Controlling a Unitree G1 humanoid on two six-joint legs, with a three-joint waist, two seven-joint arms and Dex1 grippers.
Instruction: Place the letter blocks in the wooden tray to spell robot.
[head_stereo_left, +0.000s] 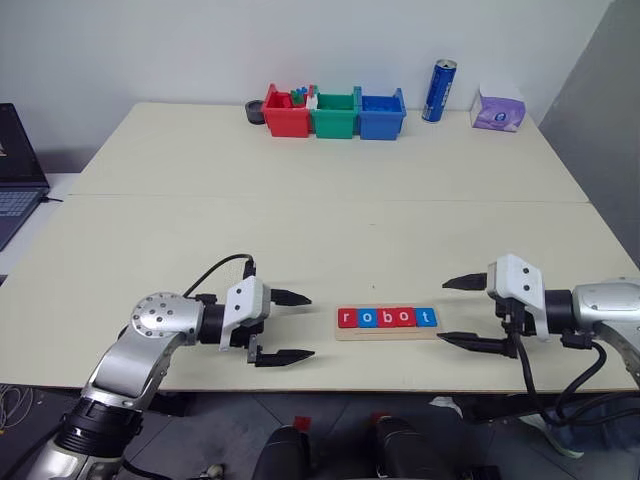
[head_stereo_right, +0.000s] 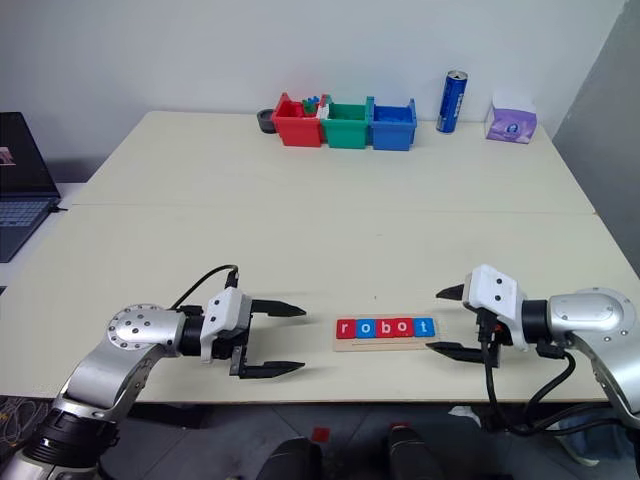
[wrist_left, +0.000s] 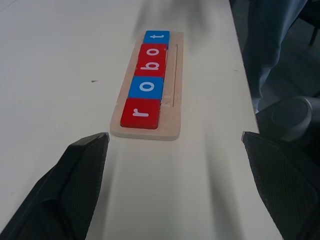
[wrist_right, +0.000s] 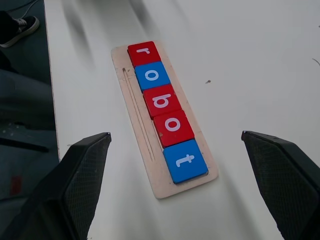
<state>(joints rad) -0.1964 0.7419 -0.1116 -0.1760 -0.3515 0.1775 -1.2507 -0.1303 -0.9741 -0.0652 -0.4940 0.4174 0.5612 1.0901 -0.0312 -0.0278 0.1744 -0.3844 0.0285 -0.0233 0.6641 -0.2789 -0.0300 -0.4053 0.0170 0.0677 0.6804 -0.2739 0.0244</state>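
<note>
Left to right along the near edge of the table (head_stereo_left: 330, 200). The left gripper (head_stereo_left: 282, 326) is hovering just above the surface, its two fingers spread wide and holding nothing, pointing toward the tray (head_stereo_left: 388, 331) but standing apart from its left end. The tray is lying between the two grippers, close to the table's front edge, and is carrying all five blocks (head_stereo_left: 386, 318) in one row, edge to edge: red r (wrist_right: 144, 53), blue o (wrist_right: 152, 76), red b (wrist_right: 162, 100), red o (wrist_right: 173, 127), blue t (wrist_right: 184, 160). The letters are reading "robot" in order. The blocks are sitting on the flat of the tray beside its narrow groove, the t nearest the right gripper (head_stereo_left: 461, 313). That gripper is also gaping wide and empty, hanging apart from the tray's right end and facing back toward it.

Step in hand: the spelling appears complete, and both arms seem to be standing clear. No loose block is showing on the table. The next move probably calls only for drawing the arms away without brushing the tray, since a nudge could shift the row.
</note>
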